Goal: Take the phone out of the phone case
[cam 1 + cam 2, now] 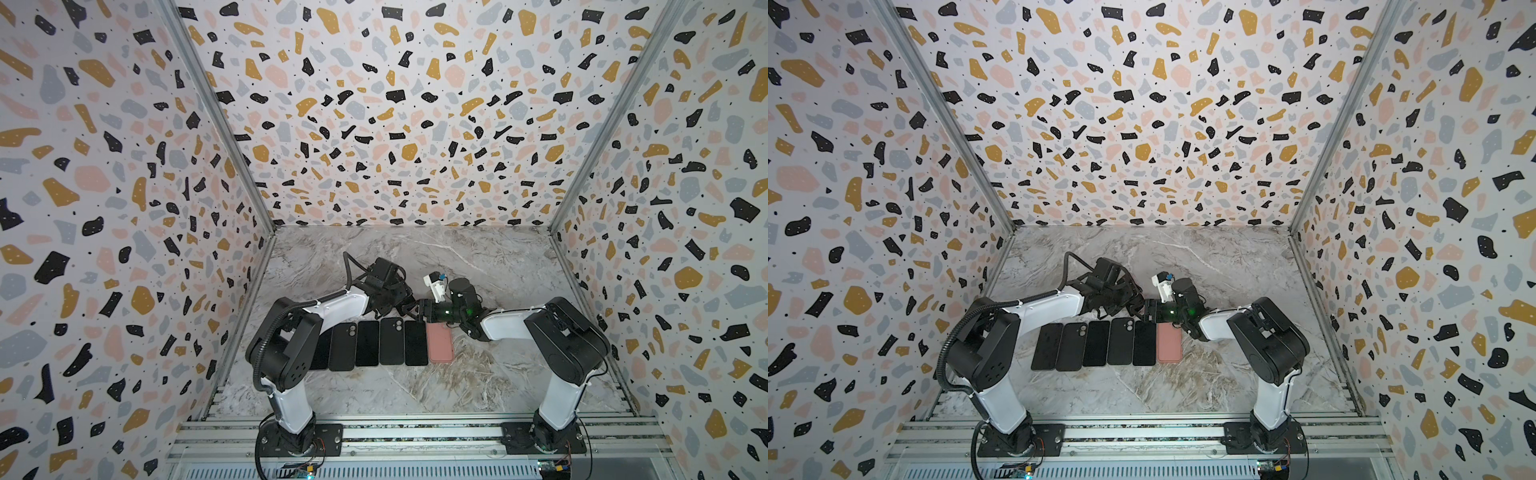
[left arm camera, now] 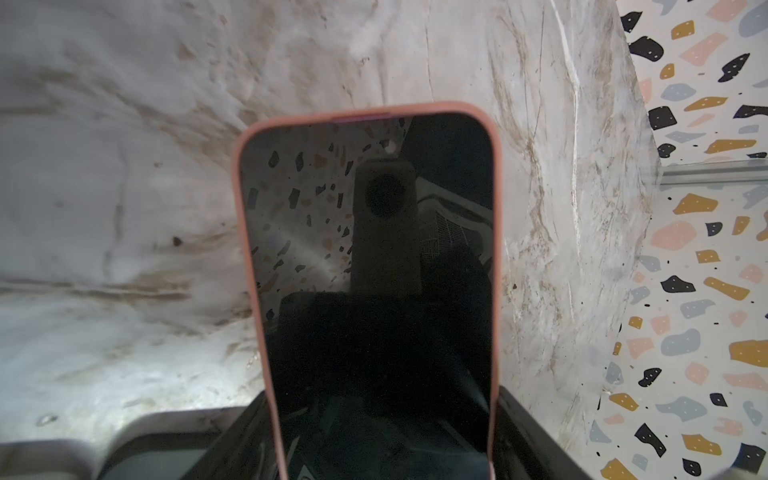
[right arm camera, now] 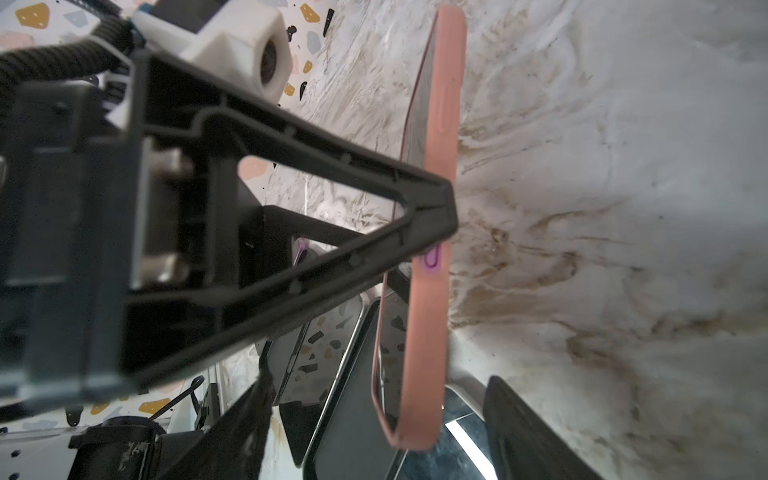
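In both top views the two arms reach inward over the marble table [image 1: 478, 257]. The left gripper [image 1: 405, 308] and right gripper [image 1: 424, 311] meet nose to nose above the far end of a row of dark handsets [image 1: 368, 343] laid side by side. The held phone is lost among the black hardware there. A pink slab [image 1: 440, 345] closes the row on the right, its far end hidden under the right gripper. From above it cannot be told whether this is a spare case lying flat or the held one seen from behind. The left wrist view settles where the task's thing is: the phone [image 2: 374, 291], dark screen toward the lens, sits fully inside the pink phone case [image 2: 496, 249] and is carried above the table. The left gripper is clamped across the case's long sides, its fingers [image 2: 528, 419] near the middle. That hold likely leaves the screen face and the far rim free, so the phone has a way out. The right wrist view shows the same case edge-on, with one left finger [image 3: 332, 174] pressing its side rim beside a button cutout. The right gripper's own fingers [image 3: 523, 424] stand apart on either side of one end of the case, and neither is seen touching it. It is released and holds nothing. It seems placed to take that end and peel the rim while the left arm steadies the case. The phone is not yet out.
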`<state>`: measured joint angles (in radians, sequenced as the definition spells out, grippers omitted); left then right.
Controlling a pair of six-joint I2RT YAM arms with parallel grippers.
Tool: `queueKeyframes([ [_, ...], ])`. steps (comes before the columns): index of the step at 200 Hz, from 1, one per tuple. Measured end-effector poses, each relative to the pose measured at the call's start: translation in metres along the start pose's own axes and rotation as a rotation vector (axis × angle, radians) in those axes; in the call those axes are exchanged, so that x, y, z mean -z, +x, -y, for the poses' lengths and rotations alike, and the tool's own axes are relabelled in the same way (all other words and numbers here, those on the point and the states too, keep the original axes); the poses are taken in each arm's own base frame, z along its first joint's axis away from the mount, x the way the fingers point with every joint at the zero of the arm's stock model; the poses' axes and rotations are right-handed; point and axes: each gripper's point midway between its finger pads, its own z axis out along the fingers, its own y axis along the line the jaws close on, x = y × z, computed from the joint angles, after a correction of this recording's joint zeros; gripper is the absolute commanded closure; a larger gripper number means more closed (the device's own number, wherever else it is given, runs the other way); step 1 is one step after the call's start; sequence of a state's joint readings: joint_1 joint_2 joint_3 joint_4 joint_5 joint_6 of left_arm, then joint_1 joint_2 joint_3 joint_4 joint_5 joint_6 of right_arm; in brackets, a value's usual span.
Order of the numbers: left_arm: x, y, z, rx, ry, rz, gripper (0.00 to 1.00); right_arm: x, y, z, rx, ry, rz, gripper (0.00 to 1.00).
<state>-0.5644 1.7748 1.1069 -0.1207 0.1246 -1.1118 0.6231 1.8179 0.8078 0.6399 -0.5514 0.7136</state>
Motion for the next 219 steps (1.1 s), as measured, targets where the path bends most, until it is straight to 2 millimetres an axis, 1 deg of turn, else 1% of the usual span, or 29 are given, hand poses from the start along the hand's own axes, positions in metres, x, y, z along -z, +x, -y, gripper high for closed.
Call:
queueKeyframes([
  [16, 0.000, 0.006, 0.003, -0.006, 0.010, -0.004, 0.54, 0.000, -0.003, 0.002, -0.005, 0.015, 0.016, 0.29],
  [42, 0.002, 0.015, 0.012, -0.027, 0.029, -0.002, 0.54, 0.000, -0.005, 0.006, -0.015, 0.037, 0.031, 0.43],
  [58, 0.005, 0.018, 0.019, -0.039, 0.043, 0.004, 0.54, 0.001, -0.007, 0.009, -0.028, 0.050, 0.041, 0.55],
  [66, 0.007, 0.019, 0.022, -0.045, 0.049, 0.009, 0.54, 0.002, -0.010, 0.011, -0.032, 0.058, 0.051, 0.64],
  [74, 0.009, 0.021, 0.025, -0.052, 0.056, 0.010, 0.54, 0.003, -0.012, 0.012, -0.038, 0.062, 0.059, 0.75],
  [82, 0.012, 0.024, 0.028, -0.060, 0.063, 0.012, 0.54, 0.004, -0.013, 0.012, -0.047, 0.062, 0.069, 0.83],
  [89, 0.013, 0.026, 0.031, -0.067, 0.069, 0.016, 0.54, 0.007, -0.015, 0.010, -0.048, 0.057, 0.078, 0.89],
  [105, 0.017, 0.029, 0.039, -0.083, 0.087, 0.022, 0.52, 0.014, -0.017, 0.005, -0.058, 0.052, 0.097, 0.96],
  [119, 0.021, 0.033, 0.047, -0.102, 0.109, 0.029, 0.49, 0.023, -0.019, 0.001, -0.054, 0.048, 0.113, 1.00],
  [128, 0.024, 0.035, 0.052, -0.114, 0.126, 0.029, 0.46, 0.029, -0.019, -0.002, -0.048, 0.050, 0.124, 1.00],
  [134, 0.027, 0.036, 0.055, -0.122, 0.144, 0.032, 0.42, 0.033, -0.021, -0.004, -0.041, 0.050, 0.131, 1.00],
  [144, 0.032, 0.037, 0.059, -0.134, 0.179, 0.041, 0.33, 0.040, -0.021, -0.009, -0.024, 0.049, 0.141, 1.00],
  [164, 0.048, 0.045, 0.069, -0.176, 0.277, 0.049, 0.20, 0.057, -0.020, -0.018, 0.010, 0.042, 0.153, 1.00],
  [174, 0.058, 0.048, 0.075, -0.216, 0.334, 0.061, 0.15, 0.072, -0.020, -0.022, 0.004, 0.030, 0.159, 1.00],
  [180, 0.065, 0.047, 0.078, -0.235, 0.363, 0.075, 0.06, 0.081, -0.019, -0.023, -0.001, 0.025, 0.163, 1.00],
  [188, 0.073, 0.045, 0.084, -0.271, 0.402, 0.097, 0.00, 0.097, -0.022, -0.025, -0.005, 0.021, 0.179, 1.00],
  [204, 0.094, 0.042, 0.103, -0.342, 0.509, 0.147, 0.00, 0.127, -0.028, -0.033, 0.002, 0.006, 0.213, 1.00],
  [219, 0.114, 0.042, 0.121, -0.411, 0.627, 0.188, 0.00, 0.158, -0.037, -0.048, 0.033, -0.020, 0.258, 1.00],
])
